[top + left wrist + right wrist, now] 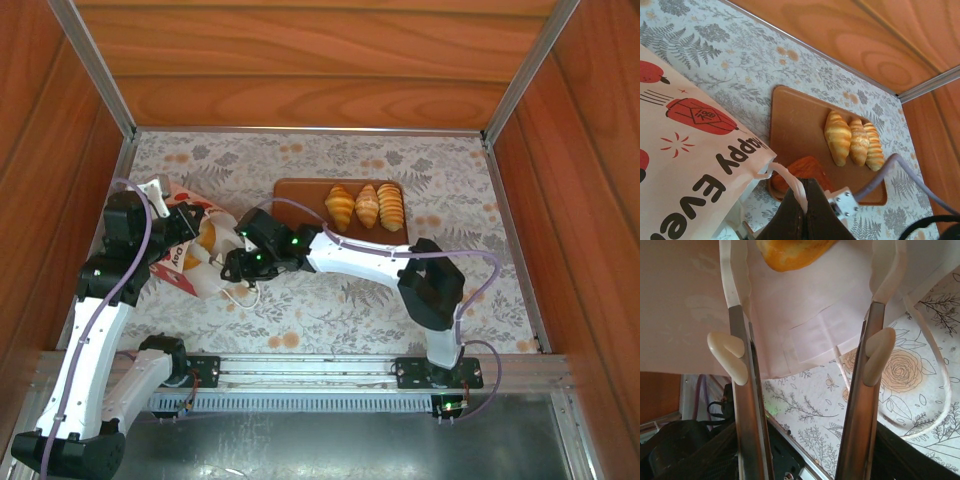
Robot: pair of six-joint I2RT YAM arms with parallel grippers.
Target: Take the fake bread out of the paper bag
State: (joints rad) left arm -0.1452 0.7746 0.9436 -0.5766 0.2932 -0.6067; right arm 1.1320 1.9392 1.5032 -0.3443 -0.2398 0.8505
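Observation:
The paper bag (186, 264) lies on its side at the left of the table, white with red print (695, 165). My left gripper (190, 227) (807, 196) is shut on one of its white cord handles (790, 177), holding the mouth up. My right gripper (232, 266) (809, 282) is open at the bag's mouth, fingers spread inside the paper. A golden piece of fake bread (790, 252) sits just past the fingertips, and bread (207, 240) shows inside the bag. Three croissants (365, 206) (854, 141) lie on the brown tray (300, 192). A reddish-brown bun (807, 170) rests on the tray's near corner.
The other cord handle (940, 400) trails loose on the floral tablecloth (330, 300). Wooden walls (300, 70) close in the back and both sides. A metal rail (300, 372) runs along the near edge.

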